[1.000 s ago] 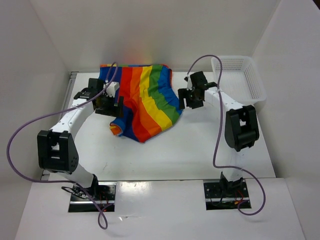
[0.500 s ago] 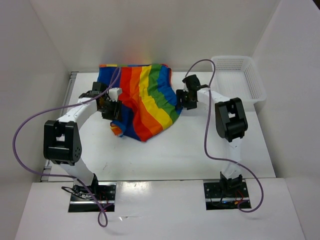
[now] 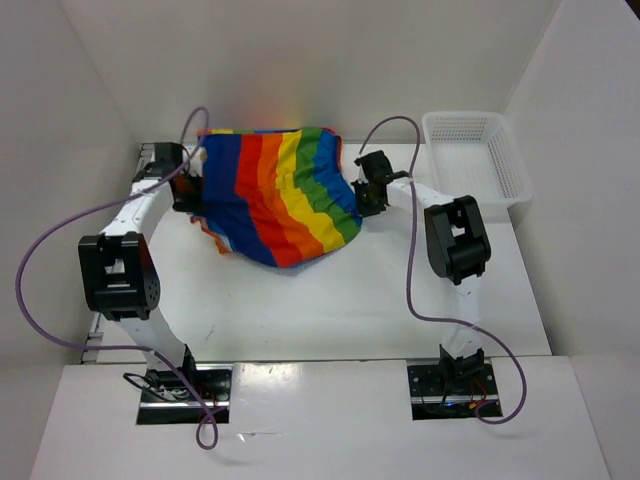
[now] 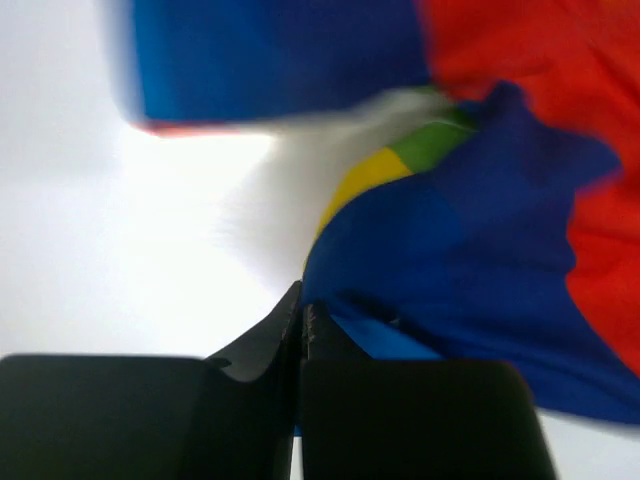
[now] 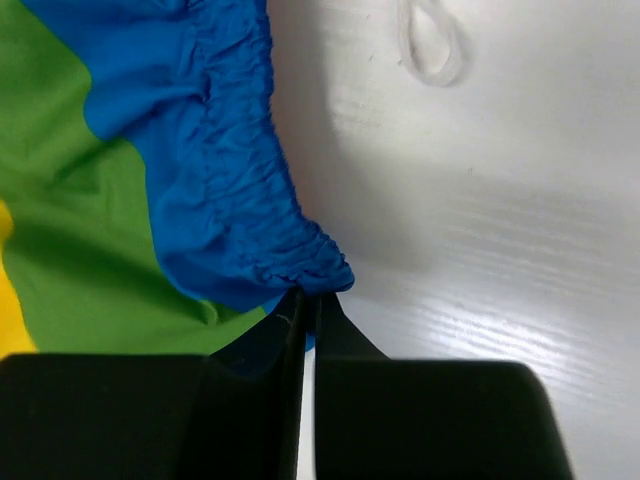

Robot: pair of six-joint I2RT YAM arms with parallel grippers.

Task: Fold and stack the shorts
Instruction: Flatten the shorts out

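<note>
The rainbow-striped shorts (image 3: 275, 195) lie spread at the back middle of the table, stretched between the two arms. My left gripper (image 3: 190, 192) is shut on their blue left edge (image 4: 440, 260), with blue cloth pinched between the jaws (image 4: 302, 318). My right gripper (image 3: 362, 196) is shut on the gathered blue waistband (image 5: 240, 200) at the shorts' right edge, the fabric pinched at the jaw tips (image 5: 308, 300). A loop of white drawstring (image 5: 430, 45) lies on the table past the waistband.
A white mesh basket (image 3: 478, 155) stands at the back right, close to the right arm. White walls close in the table at the back and both sides. Purple cables loop from each arm.
Both grippers closed on the shorts' edges. The left gripper moved back and left, pulling the blue side out so the shorts now lie wider and flatter. The right gripper moved down and sideways.
</note>
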